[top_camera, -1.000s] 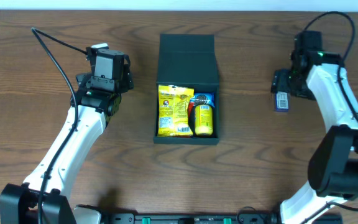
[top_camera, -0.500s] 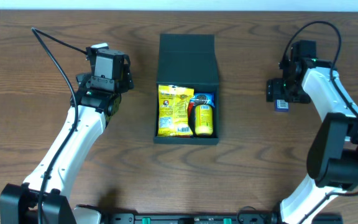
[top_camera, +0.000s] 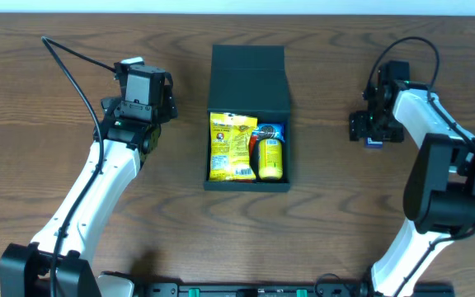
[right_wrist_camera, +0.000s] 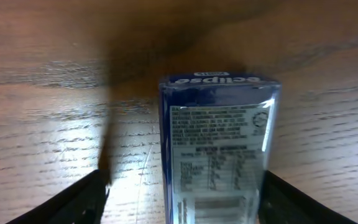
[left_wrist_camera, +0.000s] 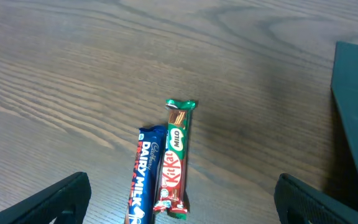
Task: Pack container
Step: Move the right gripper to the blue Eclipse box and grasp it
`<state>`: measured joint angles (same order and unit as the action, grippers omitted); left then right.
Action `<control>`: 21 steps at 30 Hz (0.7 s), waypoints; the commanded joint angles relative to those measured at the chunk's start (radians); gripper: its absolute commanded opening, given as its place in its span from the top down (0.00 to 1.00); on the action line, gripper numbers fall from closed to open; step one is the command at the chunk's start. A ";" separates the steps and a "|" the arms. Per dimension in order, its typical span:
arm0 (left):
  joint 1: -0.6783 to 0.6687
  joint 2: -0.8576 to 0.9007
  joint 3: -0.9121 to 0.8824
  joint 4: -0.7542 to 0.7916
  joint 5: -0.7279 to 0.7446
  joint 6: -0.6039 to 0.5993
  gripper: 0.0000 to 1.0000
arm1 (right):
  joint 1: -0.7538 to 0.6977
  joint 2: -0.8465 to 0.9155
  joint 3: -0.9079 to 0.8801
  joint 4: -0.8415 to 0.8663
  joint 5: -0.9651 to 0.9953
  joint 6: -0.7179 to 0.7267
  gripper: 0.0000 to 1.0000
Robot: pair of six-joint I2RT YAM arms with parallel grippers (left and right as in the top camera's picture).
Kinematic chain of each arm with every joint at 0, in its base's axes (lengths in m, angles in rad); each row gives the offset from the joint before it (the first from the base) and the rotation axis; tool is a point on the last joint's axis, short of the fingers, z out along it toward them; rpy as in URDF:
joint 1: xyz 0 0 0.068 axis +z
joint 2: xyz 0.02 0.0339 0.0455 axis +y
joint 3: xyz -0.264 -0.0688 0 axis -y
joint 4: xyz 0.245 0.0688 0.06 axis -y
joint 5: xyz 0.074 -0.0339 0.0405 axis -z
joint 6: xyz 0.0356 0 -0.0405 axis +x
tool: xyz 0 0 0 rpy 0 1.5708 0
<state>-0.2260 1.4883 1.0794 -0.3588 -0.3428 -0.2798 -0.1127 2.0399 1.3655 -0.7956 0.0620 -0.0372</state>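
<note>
- Straddling a blue Eclipse pack, the right gripper is standing open with one finger on each side. A gap is showing on one side. On the other the finger is sitting close to the pack's edge, and whether it is touching cannot be told.
- The left gripper is hanging with its jaws spread wide and holding nothing. Below it a blue Dairy Milk bar and a red-and-green KitKat bar are lying side by side on the wooden table, touching along their lengths.
- At the right edge of the left wrist view, a dark wall of the container is showing, well apart from the two bars.
- Seen from overhead, the container is lying mid-table between the two grippers, its flap lid lying open toward the far edge. The right gripper is working well apart on its right, roughly level with the join between lid and box.
- Inside the box, a yellow snack packet is lying on the left, with a yellow can and a blue packet just beside it.
</note>
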 commanded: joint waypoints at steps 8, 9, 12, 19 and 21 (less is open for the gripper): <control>0.003 -0.011 0.010 0.000 -0.003 0.015 0.05 | -0.011 0.023 -0.003 0.004 0.000 -0.001 0.46; 0.003 -0.011 0.010 0.000 -0.003 0.015 0.05 | -0.011 0.023 -0.003 0.003 0.000 0.000 0.50; 0.003 -0.011 0.010 0.000 -0.003 0.015 0.05 | -0.011 0.023 -0.003 0.003 -0.009 0.012 0.62; 0.003 -0.011 0.010 0.000 -0.003 0.015 0.05 | -0.010 0.023 0.019 -0.034 -0.078 0.040 0.76; 0.003 -0.011 0.010 0.000 -0.003 0.015 0.05 | -0.001 0.021 0.091 -0.120 -0.109 0.040 0.86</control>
<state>-0.2260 1.4883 1.0794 -0.3584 -0.3428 -0.2798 -0.1127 2.0468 1.3937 -0.8734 0.0067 -0.0109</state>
